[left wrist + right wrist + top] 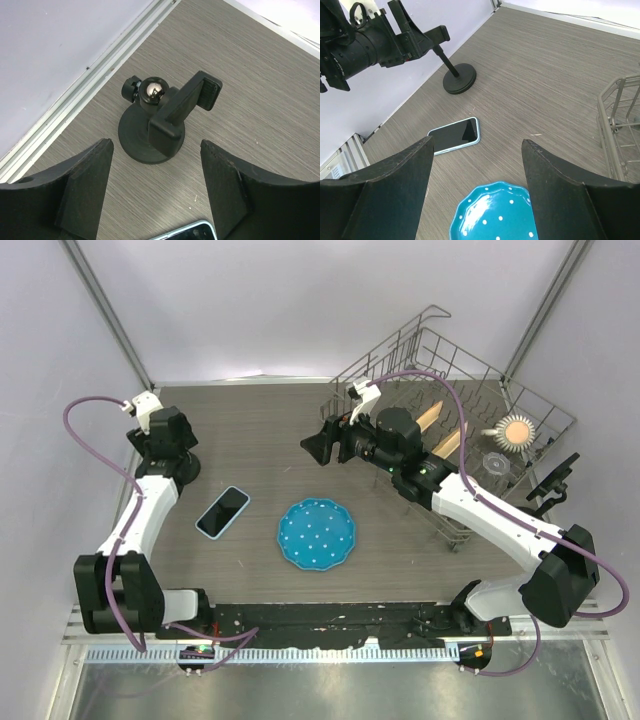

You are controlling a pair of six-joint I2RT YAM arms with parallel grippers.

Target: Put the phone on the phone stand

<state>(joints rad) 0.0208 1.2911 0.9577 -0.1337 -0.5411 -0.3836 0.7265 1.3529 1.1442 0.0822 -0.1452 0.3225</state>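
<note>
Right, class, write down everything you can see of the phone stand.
The phone stand is matt black, seemingly plastic: a round flat base, a shiny metal ball joint with a small knob beside it, and a clamp arm tilted up from the ball. It stands upright on the wood-grain table, near the left wall rail. It is empty; the phone lies flat apart from it. The left gripper hovers over it, jaws open, not gripping.

the tabletop (pixel 260 90) is matt grey with a fine wood grain, perhaps laminate. the phone stand (pixel 150 140) is matt black plastic, with a mirror-bright metal ball (pixel 154 91) at its joint. the phone (pixel 454 135) has a glossy dark screen. the plate (pixel 492 215) is glossy teal glaze. the fingers (pixel 85 185) look matt black and faintly rough.
</note>
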